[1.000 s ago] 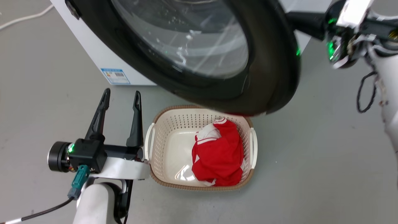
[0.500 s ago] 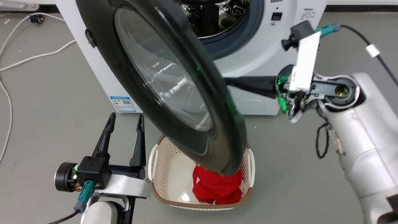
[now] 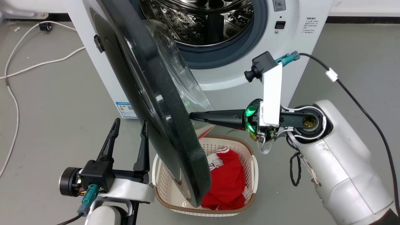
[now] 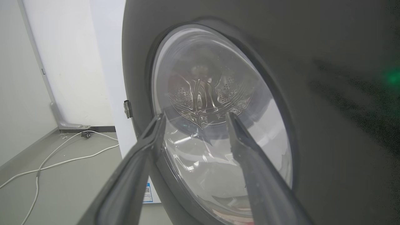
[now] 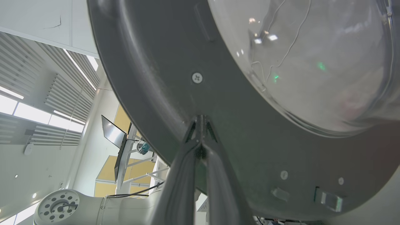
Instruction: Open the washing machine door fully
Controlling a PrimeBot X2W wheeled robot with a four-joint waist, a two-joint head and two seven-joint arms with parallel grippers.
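Out in front of the white washing machine (image 3: 300, 40), the washing machine door (image 3: 153, 100) stands about half open. It is hinged on the left, its black rim turned nearly edge-on to the head view, and the steel drum (image 3: 200, 22) is exposed behind it. The door's free lower edge hangs over a perforated laundry basket (image 3: 253, 165) holding a red garment (image 3: 229, 181).

The right hand (image 3: 191, 115) reaches in from the right with its two fingers clenched together on nothing. In the right wrist view, the right hand's (image 5: 200, 118) tips look to be pressed against the door's inner face, just below the glass bowl. This is a push, not a grip.

The left hand (image 3: 130, 123) sits low on the near left with its fingers spread and empty. It is close to the door's outer face — the left wrist view looks straight at the glass.

Judging from this, two things could go wrong:
- **Slipping:** the door travels in an arc, so a straight push could let the closed tips slide across the glossy plastic and off the edge, leaving the door short of fully open.
- **Collision:** the left hand stands on the side the door must travel toward, so further opening could strike its fingers unless that arm clears away.
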